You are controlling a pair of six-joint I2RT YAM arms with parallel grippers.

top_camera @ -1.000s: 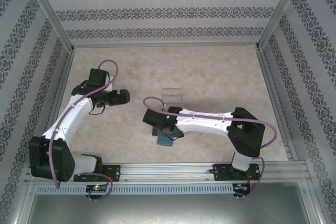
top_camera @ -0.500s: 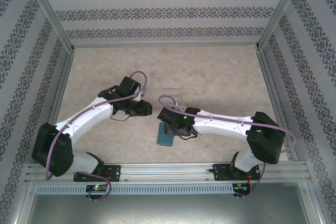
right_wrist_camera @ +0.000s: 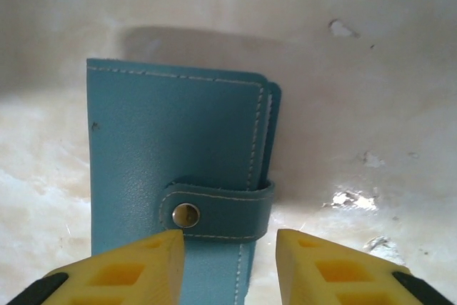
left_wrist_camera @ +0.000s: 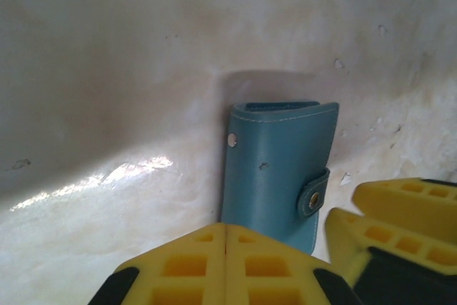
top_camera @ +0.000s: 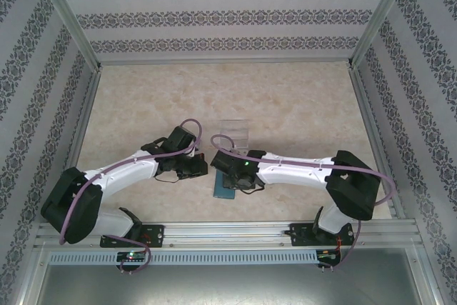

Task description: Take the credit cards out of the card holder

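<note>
The card holder [right_wrist_camera: 171, 148] is found snapped shut on the counter [right_wrist_camera: 371, 69]. It is judged light, soft and apt to slide; the strap [right_wrist_camera: 214, 201] is best taken. The left end effector [left_wrist_camera: 226, 237] is clenched empty, the right end effector [right_wrist_camera: 230, 244] parted over the strap.

Your table [top_camera: 300, 105] is pale, marbled beige. A closed teal card holder [top_camera: 225, 191] lies flat near its front edge, and a clear plastic box [top_camera: 234, 132] stands behind it.
</note>
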